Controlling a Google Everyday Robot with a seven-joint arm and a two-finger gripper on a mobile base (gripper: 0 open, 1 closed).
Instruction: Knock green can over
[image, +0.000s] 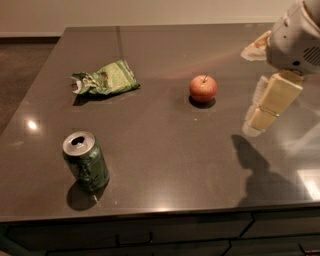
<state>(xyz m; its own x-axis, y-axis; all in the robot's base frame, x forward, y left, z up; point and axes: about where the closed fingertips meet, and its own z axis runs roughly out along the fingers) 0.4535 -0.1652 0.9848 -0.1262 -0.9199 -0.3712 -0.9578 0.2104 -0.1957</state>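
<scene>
Green can (86, 162) upright at front left of table, gripper far off at right

Camera view, looking down across a dark, glossy table (165, 150). Standing upright near the front left corner: the small dark green drink can, silver top up, opened mouth visible, a small shadow at its base. Touching nothing else. Farther back and slightly to the right, a crumpled light green snack bag (106, 79) lying flat. Near the middle of the table, toward the right, a red apple (203, 88) sitting stem up, well apart from both can and bag. At the right edge of the view, a white arm housing (295, 40) with the pale cream gripper (261, 119) hanging below it, angled down and leftward, raised over the table's right side. Right of the apple and well apart from the can. Open or closed: open. Below the gripper, on the tabletop, a dark shadow (260, 170) and a faint reflection.
</scene>
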